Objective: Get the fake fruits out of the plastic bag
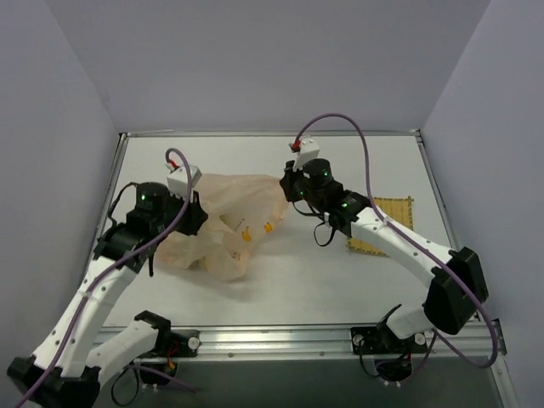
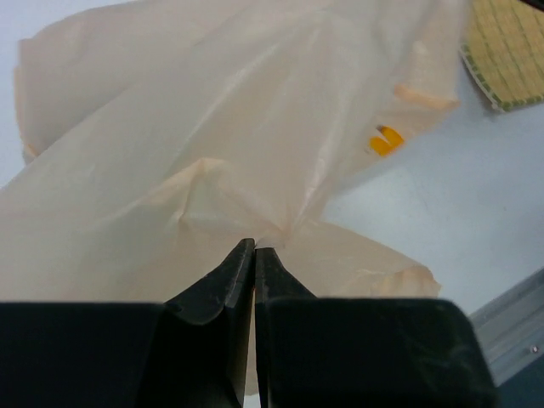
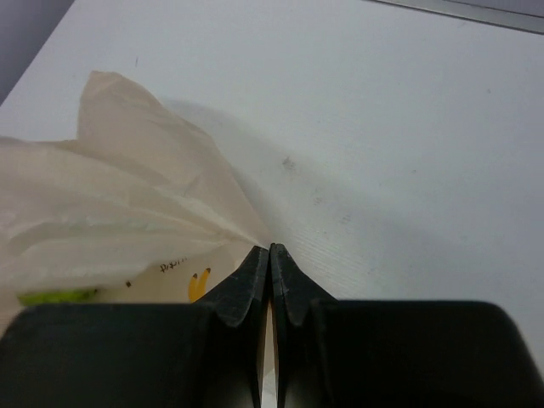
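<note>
The peach-beige plastic bag (image 1: 225,225), printed with small bananas, is held up over the white table between my arms. My left gripper (image 1: 194,214) is shut on a fold of the bag (image 2: 212,153) at its left side, fingertips pinching the film (image 2: 255,248). My right gripper (image 1: 287,189) is shut on the bag's right corner (image 3: 153,212), fingertips together (image 3: 269,251). A lime-green fruit (image 3: 55,297) shows faintly through the film at the lower left of the right wrist view. The other fruits are hidden inside the bag.
A yellow woven mat (image 1: 384,223) lies right of the bag, partly under my right arm; it also shows in the left wrist view (image 2: 510,51). The table's metal front rail (image 1: 280,340) runs along the near edge. Grey walls enclose three sides.
</note>
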`<move>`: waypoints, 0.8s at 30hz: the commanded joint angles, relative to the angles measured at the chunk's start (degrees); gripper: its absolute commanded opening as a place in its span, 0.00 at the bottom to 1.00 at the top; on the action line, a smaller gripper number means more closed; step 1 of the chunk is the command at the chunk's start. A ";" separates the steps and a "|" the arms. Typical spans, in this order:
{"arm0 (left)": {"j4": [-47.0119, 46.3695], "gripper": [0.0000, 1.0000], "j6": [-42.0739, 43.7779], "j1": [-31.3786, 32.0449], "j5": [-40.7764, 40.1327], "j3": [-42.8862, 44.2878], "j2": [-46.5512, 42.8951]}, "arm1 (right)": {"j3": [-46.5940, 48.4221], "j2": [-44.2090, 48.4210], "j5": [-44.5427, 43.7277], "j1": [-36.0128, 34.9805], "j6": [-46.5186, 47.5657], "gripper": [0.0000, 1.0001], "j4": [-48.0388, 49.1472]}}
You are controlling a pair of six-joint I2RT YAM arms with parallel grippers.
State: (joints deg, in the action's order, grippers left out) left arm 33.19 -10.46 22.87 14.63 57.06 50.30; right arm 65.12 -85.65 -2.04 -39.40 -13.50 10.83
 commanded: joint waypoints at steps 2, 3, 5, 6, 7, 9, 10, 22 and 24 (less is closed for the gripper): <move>-6.64 0.02 -1.13 -6.52 5.93 6.48 12.23 | -3.50 10.75 -0.52 0.11 -3.28 0.00 -0.72; -6.91 0.02 -1.14 -6.79 6.89 8.49 14.10 | -4.99 12.85 0.10 -0.06 -3.90 0.00 -0.98; -8.92 0.02 -1.67 -7.14 12.94 8.77 17.44 | -9.04 14.88 -0.50 -0.15 -4.78 0.00 -0.99; -11.54 0.02 -2.37 -8.01 15.31 7.99 17.55 | -10.09 16.37 -0.77 -0.15 -4.78 0.00 -0.99; -12.09 0.02 -2.63 -8.19 16.90 7.72 17.29 | -11.41 16.48 -1.03 -0.07 -4.70 0.00 -0.90; -11.83 0.02 -2.46 -8.20 16.83 6.93 14.57 | -11.60 14.04 -1.38 0.63 -3.74 0.00 -0.63; -11.75 0.02 -2.81 -8.20 16.74 5.01 12.99 | -10.90 12.54 -1.73 1.16 -3.29 0.00 -0.63; -7.43 0.02 -7.11 -8.37 18.05 -6.61 -7.85 | 1.75 -3.74 1.43 6.70 -3.99 0.22 5.97; -9.27 0.02 -8.44 -8.37 19.11 -6.87 -8.12 | 2.64 -1.47 1.43 6.26 -3.38 0.63 3.59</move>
State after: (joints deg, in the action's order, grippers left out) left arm 26.57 -16.05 14.92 30.52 49.58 41.71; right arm 62.87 -90.78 -0.86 -32.75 -17.50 12.99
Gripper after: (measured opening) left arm 0.027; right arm 0.476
